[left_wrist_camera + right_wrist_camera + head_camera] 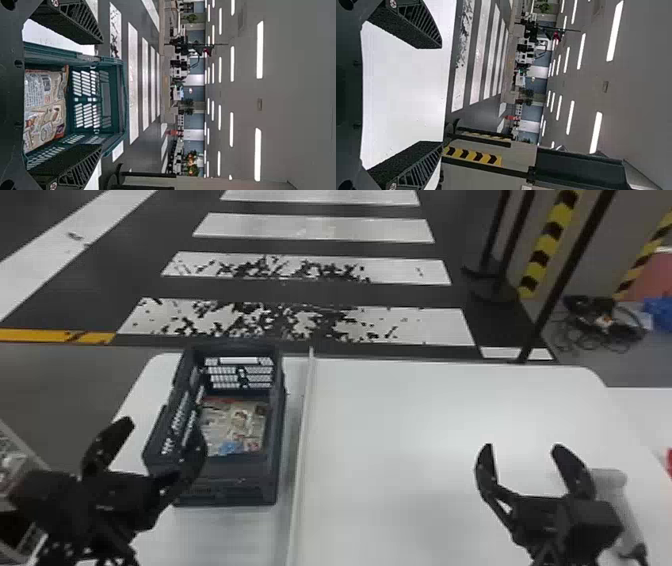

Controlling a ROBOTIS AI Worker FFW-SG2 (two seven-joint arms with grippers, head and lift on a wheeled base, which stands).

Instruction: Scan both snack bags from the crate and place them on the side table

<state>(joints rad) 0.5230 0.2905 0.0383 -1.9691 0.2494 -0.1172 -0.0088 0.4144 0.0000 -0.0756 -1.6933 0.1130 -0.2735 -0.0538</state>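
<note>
In the head view my left gripper [162, 435] is open over the near left part of the dark crate [245, 491], its fingers spread. A snack bag [235, 425] lies flat on the crate's floor; whether another lies beneath it I cannot tell. The left wrist view has the left gripper [99, 99] with nothing between its fingers, and past it the crate [119, 95] with the printed bag [43, 107] inside. My right gripper [520, 447] stands open and holds nothing above the right part of the white table; its spread fingers frame the right gripper's gap [440, 95] in its wrist view.
A thin pale divider [303, 430] runs along the white table [390, 415], just right of the crate. A grey-white cylindrical device [617, 500] lies beside and partly behind the right gripper. Black poles stand beyond the table's far right corner.
</note>
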